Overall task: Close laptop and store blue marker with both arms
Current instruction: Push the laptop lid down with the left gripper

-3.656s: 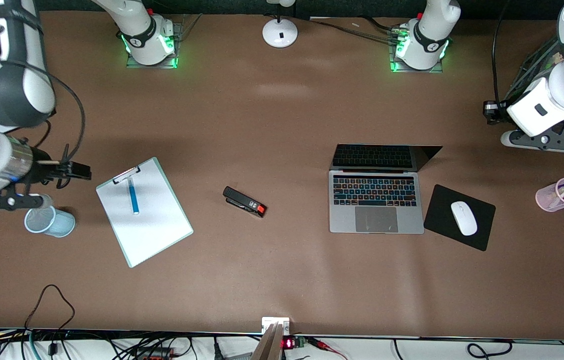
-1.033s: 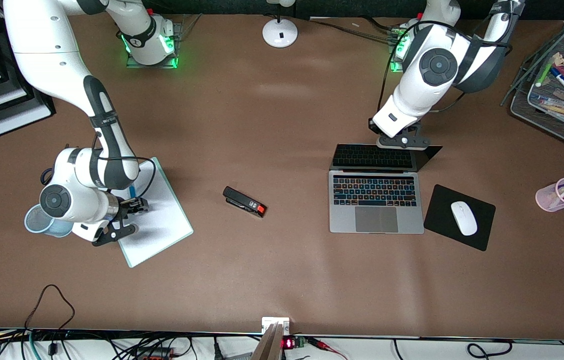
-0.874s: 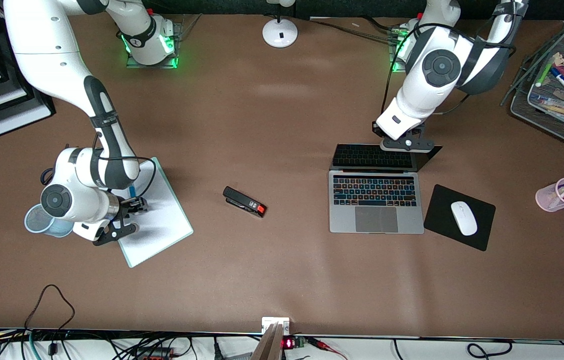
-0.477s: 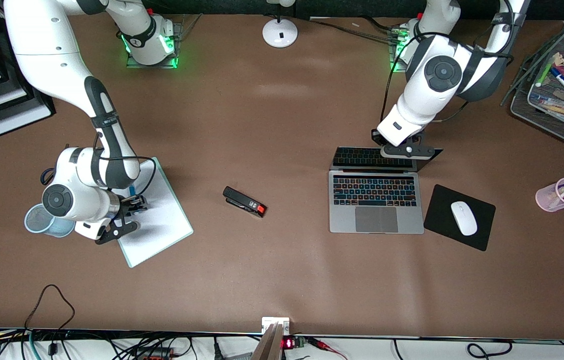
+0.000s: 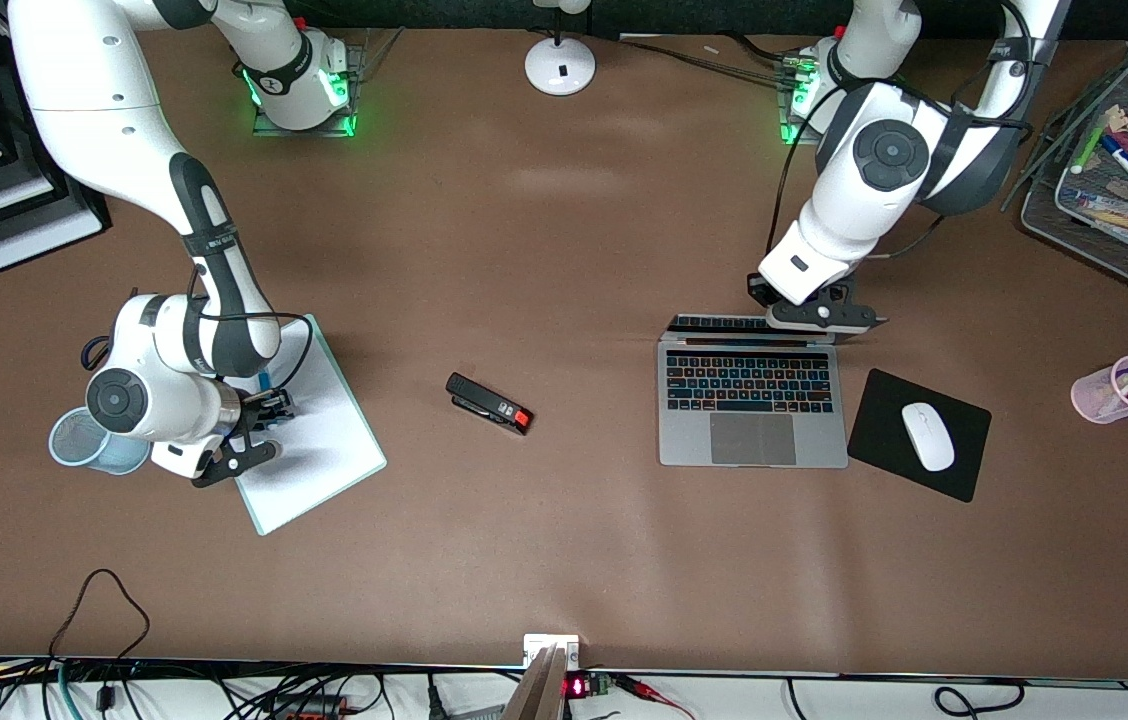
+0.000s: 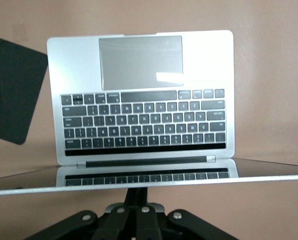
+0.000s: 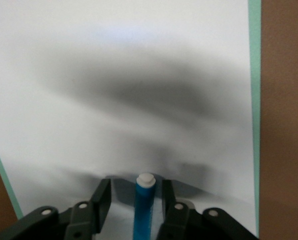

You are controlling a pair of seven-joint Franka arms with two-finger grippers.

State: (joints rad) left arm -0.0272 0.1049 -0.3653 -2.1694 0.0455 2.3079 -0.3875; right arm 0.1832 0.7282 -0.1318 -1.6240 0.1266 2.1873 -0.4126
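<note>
The laptop point(image 5: 752, 405) was set on the counter point(image 5: 564, 560) toward the left arm's end, well clear of every edge, its lid tipped far enough forward that only a thin strip of screen was seen from the front view. The left end effector point(image 5: 817, 316) was pressed against the lid's upper edge, evidently so that the lid could be pushed down; its fingers were closed. In the left wrist view the keyboard and trackpad point(image 6: 140, 61) were shown bare, so nothing was placed to be trapped.

The blue marker point(image 7: 143, 207) was laid on the white sheet of a clipboard point(image 5: 324, 450), toward the right arm's end. It was straddled by the right end effector point(image 7: 136, 197), whose fingers point(image 7: 102, 197) were spread narrowly on either side and apparently not yet clamped.

A mesh pen cup point(image 5: 84, 440) was stood just beside the clipboard, nearer the counter's end edge, a likely place for storage. A stapler point(image 5: 489, 403) was left between clipboard and laptop, apart from both. A mouse pad point(image 5: 884, 400) with a mouse point(image 5: 927, 436) was placed beside the laptop.
</note>
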